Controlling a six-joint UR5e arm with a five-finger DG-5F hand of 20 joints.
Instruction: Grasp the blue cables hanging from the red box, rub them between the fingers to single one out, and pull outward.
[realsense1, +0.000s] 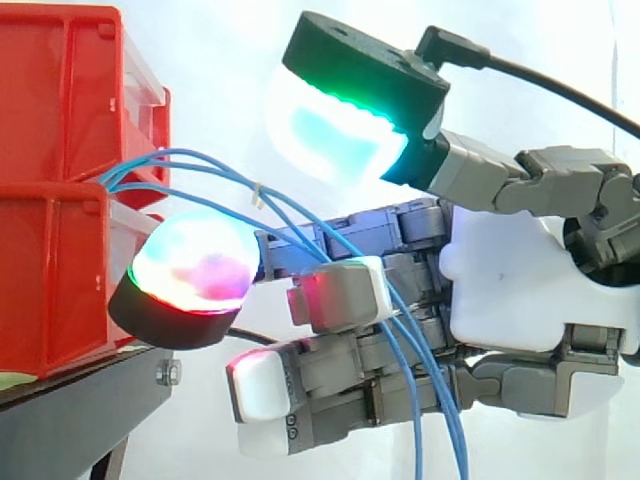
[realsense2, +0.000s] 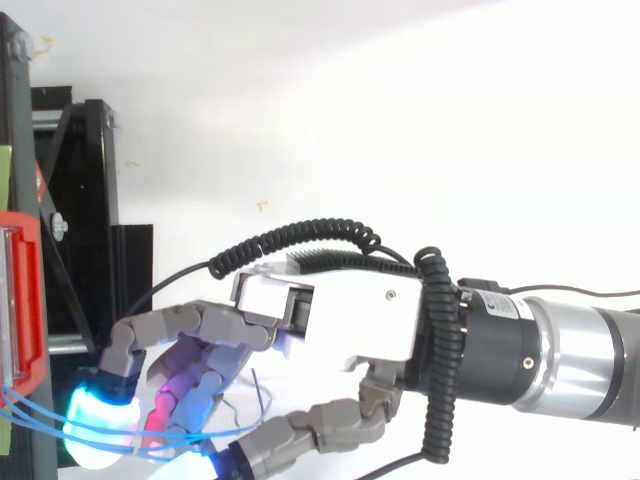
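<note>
Several thin blue cables (realsense1: 135, 172) come out between the two stacked red bins (realsense1: 55, 290) and arc right, then hang down across my hand (realsense1: 510, 290). The hand reaches in from the right, its fingers stretched toward the bins. One glowing fingertip (realsense1: 195, 268) sits just under the cables near the lower bin's front. The thumb's green-cyan pad (realsense1: 340, 130) stays raised above the cables, apart from them. In the top view the cables (realsense2: 30, 408) run from the red box (realsense2: 20, 300) between the fingers and thumb of the hand (realsense2: 350, 320). Nothing is pinched.
The bins rest on a black stand (realsense1: 90, 385) with a bolt at its front edge. The stand's frame (realsense2: 90, 200) rises at the left of the top view. A white curtain lies behind, with free room to the right of and below the bins.
</note>
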